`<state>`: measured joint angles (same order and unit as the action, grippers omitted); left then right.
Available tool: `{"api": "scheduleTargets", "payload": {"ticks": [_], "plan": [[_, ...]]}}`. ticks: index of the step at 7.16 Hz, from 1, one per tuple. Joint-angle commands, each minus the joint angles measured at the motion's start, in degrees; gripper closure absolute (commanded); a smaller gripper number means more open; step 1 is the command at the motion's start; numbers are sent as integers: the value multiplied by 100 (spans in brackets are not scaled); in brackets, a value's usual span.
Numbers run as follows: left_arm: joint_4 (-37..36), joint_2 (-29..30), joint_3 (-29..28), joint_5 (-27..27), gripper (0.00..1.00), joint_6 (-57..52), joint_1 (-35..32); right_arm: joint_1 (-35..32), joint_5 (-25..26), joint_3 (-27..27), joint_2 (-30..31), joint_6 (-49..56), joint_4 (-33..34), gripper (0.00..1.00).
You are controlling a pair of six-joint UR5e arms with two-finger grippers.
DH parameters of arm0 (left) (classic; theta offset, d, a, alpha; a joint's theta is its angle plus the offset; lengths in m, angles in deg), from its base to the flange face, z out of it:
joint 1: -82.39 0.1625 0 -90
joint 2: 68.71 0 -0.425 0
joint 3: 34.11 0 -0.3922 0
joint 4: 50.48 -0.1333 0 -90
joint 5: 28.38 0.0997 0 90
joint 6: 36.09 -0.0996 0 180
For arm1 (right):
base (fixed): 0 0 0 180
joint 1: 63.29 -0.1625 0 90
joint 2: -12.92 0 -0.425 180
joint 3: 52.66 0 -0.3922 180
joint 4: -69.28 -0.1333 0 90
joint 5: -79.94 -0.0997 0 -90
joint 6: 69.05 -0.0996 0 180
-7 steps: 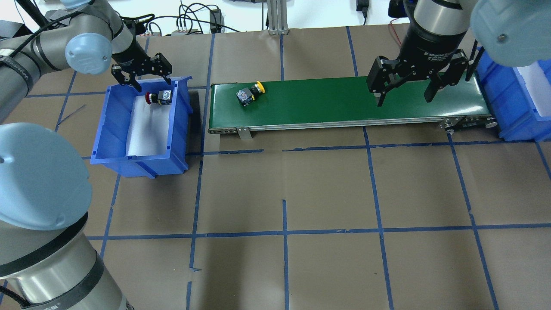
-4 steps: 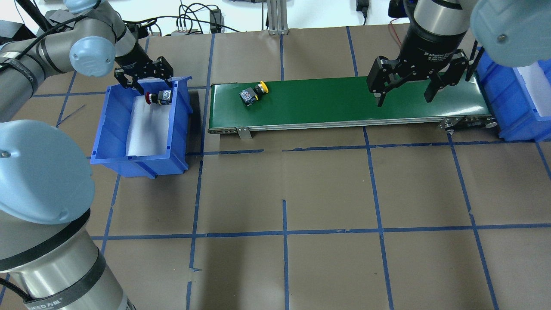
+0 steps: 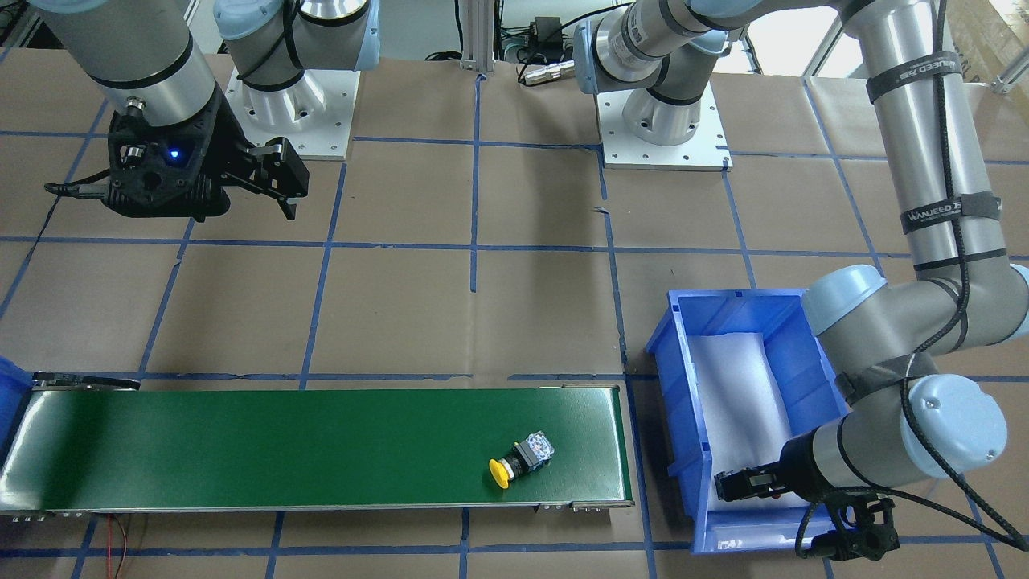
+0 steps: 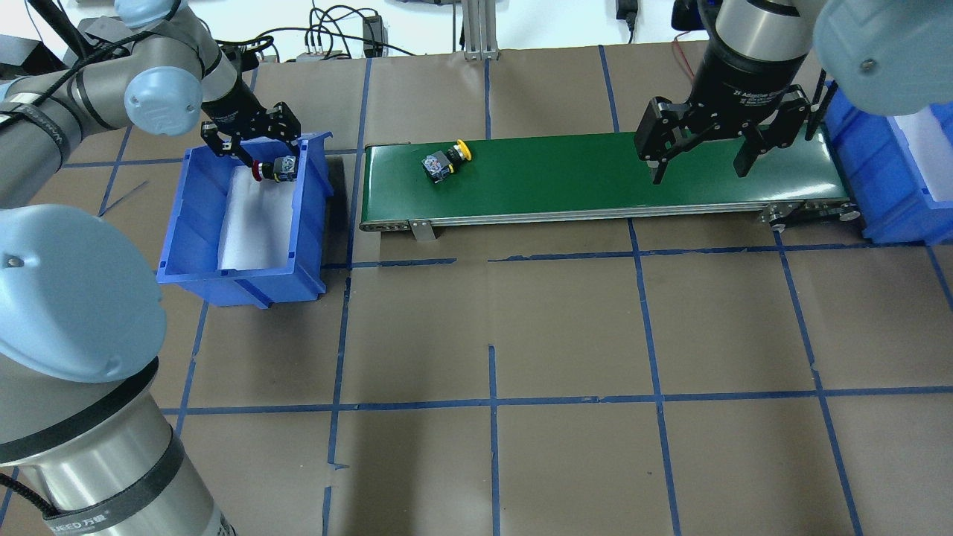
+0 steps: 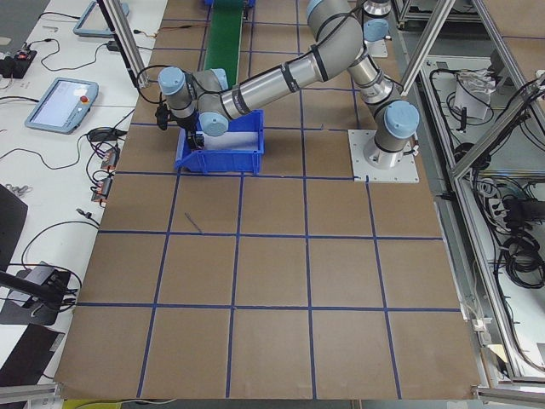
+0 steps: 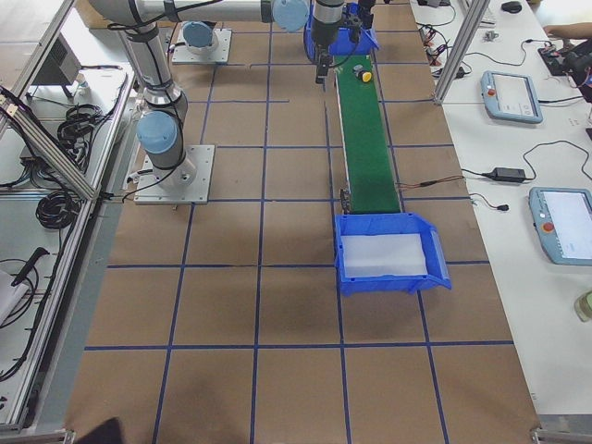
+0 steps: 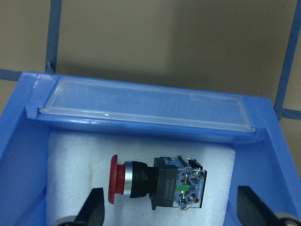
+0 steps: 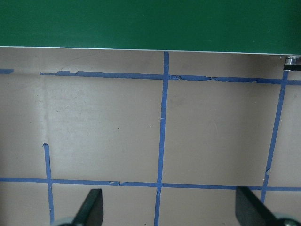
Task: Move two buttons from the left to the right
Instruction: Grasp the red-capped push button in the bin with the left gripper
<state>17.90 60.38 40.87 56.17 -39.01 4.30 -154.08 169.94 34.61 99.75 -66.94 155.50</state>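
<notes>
Down drops your left gripper (image 4: 266, 155) into the left blue bin (image 4: 192, 223), jaws spread either side of the red button (image 7: 157, 181) on foam (image 4: 246, 223). Your yellow button (image 4: 445, 160) has crept right along the green belt (image 4: 595, 175); right gripper (image 4: 698, 173) hovers released over the bare table beside it.

Two buttons (image 4: 445, 159) (image 4: 275, 169); two blue bins (image 4: 192, 217) (image 4: 878, 212); one green belt (image 4: 581, 179).

A green conveyor belt (image 4: 595, 175) lies across the far half of the table (image 4: 566, 327), whose brown covering is gridded with blue tape. Just off one end of the belt stands a blue bin (image 4: 195, 219) lined with white foam (image 4: 253, 231). A second blue bin (image 4: 871, 195) stands off the other end. Cables (image 4: 327, 33) trail beyond the belt.
</notes>
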Motion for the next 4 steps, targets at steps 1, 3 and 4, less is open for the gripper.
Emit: {"api": "scheduleTargets", "payload": {"ticks": [1,3,4], "plan": [[0,55,-1,0,10,-7,-4,0,0,0,0,0,0,0],[0,47,-45,0,9,-7,-4,0,0,0,0,0,0,0],[0,12,-80,0,9,-7,-4,0,0,0,0,0,0,0]]}}
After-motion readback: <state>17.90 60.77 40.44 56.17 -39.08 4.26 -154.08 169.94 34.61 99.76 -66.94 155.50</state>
